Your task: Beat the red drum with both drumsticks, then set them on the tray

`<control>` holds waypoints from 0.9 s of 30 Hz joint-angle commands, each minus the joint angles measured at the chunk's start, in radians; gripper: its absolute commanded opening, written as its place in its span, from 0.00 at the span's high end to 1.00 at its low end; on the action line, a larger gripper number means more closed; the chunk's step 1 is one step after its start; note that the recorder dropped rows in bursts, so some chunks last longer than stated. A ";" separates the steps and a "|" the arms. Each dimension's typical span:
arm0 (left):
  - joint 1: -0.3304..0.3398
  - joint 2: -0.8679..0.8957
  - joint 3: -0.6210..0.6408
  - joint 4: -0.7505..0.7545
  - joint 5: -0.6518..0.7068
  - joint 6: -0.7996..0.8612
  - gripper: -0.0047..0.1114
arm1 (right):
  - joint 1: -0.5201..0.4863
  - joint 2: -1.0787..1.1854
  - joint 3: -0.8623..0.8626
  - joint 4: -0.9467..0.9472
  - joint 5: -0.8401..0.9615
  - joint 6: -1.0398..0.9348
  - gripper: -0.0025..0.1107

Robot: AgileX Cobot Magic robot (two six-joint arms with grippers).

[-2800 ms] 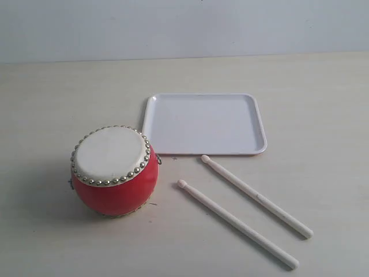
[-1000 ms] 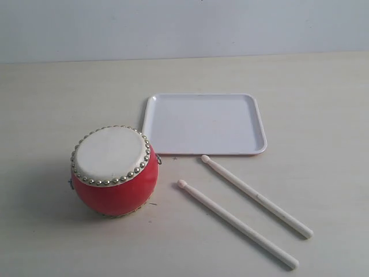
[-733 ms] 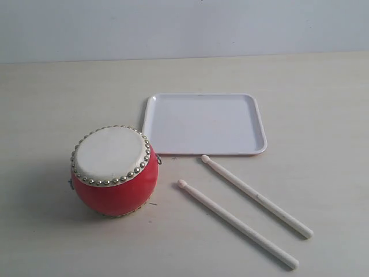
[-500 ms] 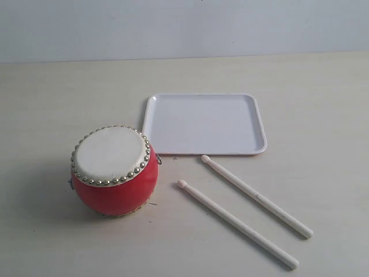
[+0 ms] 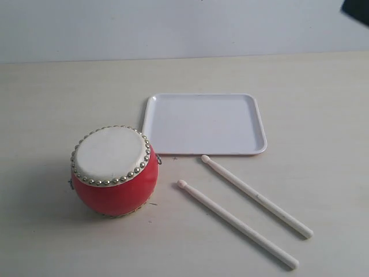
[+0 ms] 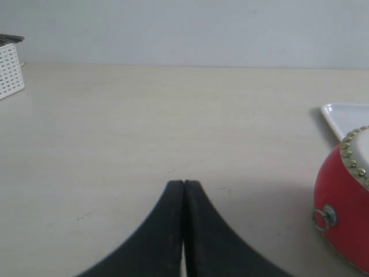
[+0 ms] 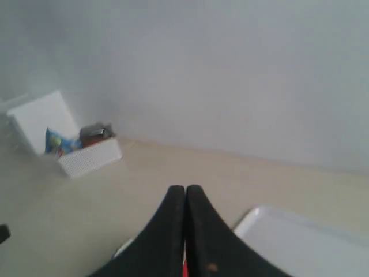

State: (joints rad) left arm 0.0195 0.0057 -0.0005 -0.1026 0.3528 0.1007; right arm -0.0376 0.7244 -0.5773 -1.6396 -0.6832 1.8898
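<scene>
Task not started, by the look of it. Glossy red barrel drum (image 5: 114, 173) w/ cream studded skin sits on the pale worktop (image 5: 46, 104), near the front-left corner of the flat white rect. plastic tray (image 5: 204, 124), which holds nothing. Two slim cream drumsticks lie side by side on the worktop, one (image 5: 256, 196) nearer the tray, the other (image 5: 237, 224) farther, bead tips twd drum. Both claws pressed shut, gripping nothing: left claw (image 6: 183, 184) low beside drum, right claw (image 7: 185, 187) higher, well away from tray. Still to do: grab sticks, beat, tray them.
</scene>
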 commanded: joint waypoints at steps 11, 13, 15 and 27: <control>0.001 -0.006 0.000 -0.005 -0.001 0.003 0.96 | 0.001 0.326 -0.039 -0.105 -0.197 0.066 0.98; 0.001 -0.006 0.000 -0.005 -0.001 0.003 0.96 | 0.016 0.362 -0.039 -0.105 -0.222 0.040 0.98; 0.001 -0.006 0.000 -0.005 -0.001 0.003 0.96 | 0.050 0.401 -0.039 -0.105 -0.231 0.039 0.98; 0.001 -0.006 0.000 -0.005 -0.001 0.003 0.96 | 0.303 0.656 -0.039 -0.105 -0.064 -0.070 0.98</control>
State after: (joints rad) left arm 0.0195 0.0057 -0.0005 -0.1026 0.3528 0.1007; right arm 0.2277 1.3381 -0.6065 -1.7458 -0.7773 1.8597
